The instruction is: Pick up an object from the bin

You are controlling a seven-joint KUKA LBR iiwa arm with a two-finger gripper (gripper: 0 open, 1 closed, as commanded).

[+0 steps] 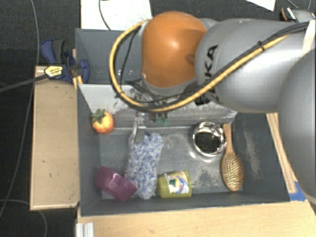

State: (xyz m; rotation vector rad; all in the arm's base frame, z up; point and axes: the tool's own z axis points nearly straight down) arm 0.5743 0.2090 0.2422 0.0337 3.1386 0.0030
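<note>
Six things lie in the bin (256,149), one of each kind: a cloth (144,163), an apple (102,123), a purple cup (115,183), a jar (174,184), a metal cup (208,138) and a brush (232,168).

The cloth is a knitted strip, mottled blue and white, lying lengthwise from the bin's middle left down toward 7 o'clock. Its lower end lies between the purple cup and the jar, close against both.

The gripper (138,131) hangs below the arm's orange cover (170,48), at the cloth's upper end, its 12 o'clock tip. Whether it is open or closed, or has hold of the cloth, cannot be told.

The apple sits at the gripper's 9 o'clock, near the bin's left wall. The metal cup stands at its 3 o'clock, mouth up. The brush lies just beside that cup, handle pointing to 12 o'clock.
</note>
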